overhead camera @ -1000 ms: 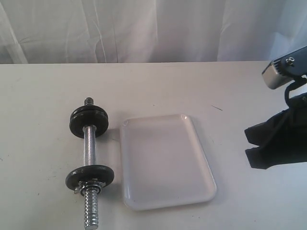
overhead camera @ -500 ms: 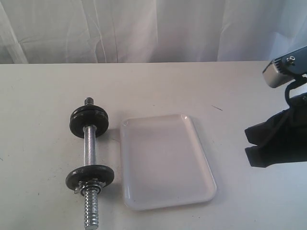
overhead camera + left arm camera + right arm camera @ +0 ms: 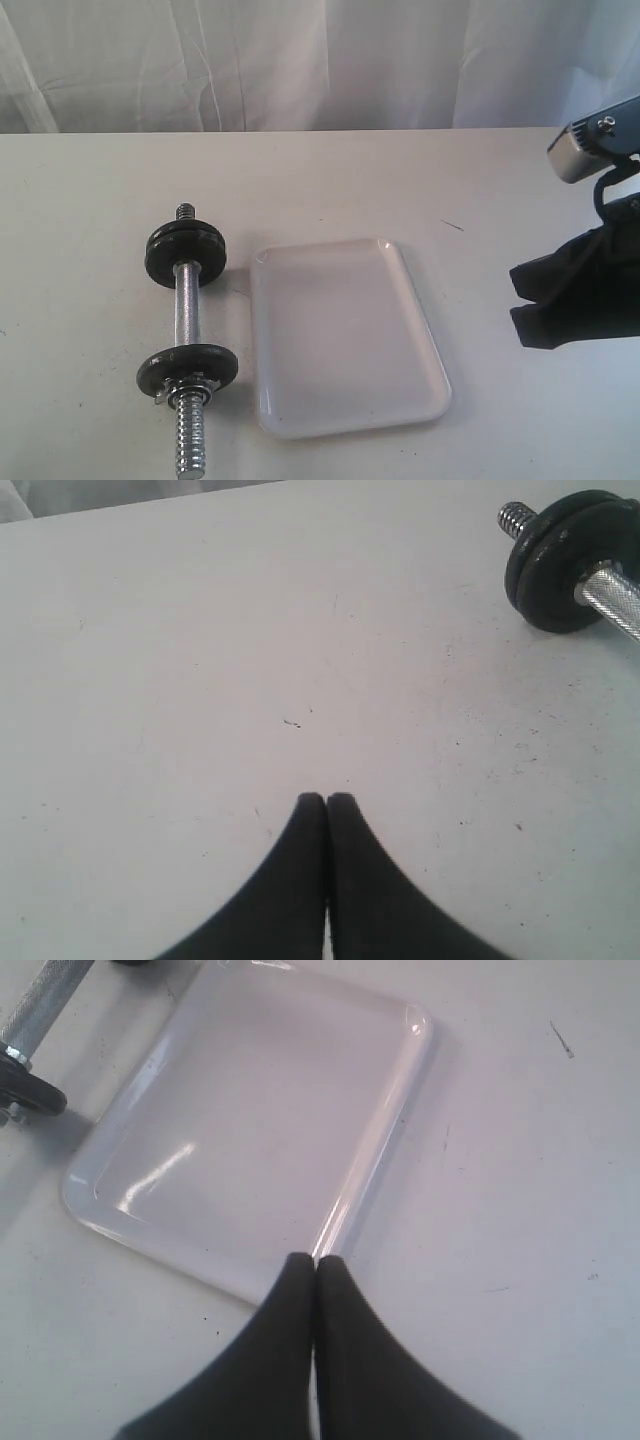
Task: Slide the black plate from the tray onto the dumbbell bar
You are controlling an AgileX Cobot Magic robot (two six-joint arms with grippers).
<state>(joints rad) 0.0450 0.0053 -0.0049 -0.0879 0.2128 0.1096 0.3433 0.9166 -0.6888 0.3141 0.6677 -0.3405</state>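
The white tray (image 3: 345,335) lies in the middle of the table with nothing in it. Left of it lies the dumbbell bar (image 3: 186,310), carrying a thick pair of dark discs (image 3: 185,255) at its far end. A single dark disc (image 3: 188,368) with a nut sits near its bare threaded end (image 3: 190,440). No separate black plate shows. My right gripper (image 3: 516,300) hovers at the right edge, shut and holding nothing; in its wrist view its tips (image 3: 315,1260) hang over the tray rim (image 3: 385,1140). My left gripper (image 3: 327,798) is shut over bare table, apart from the far discs (image 3: 570,560).
A white curtain (image 3: 320,60) hangs behind the table's far edge. The table (image 3: 80,200) is pale and lightly speckled. My left arm is outside the exterior view.
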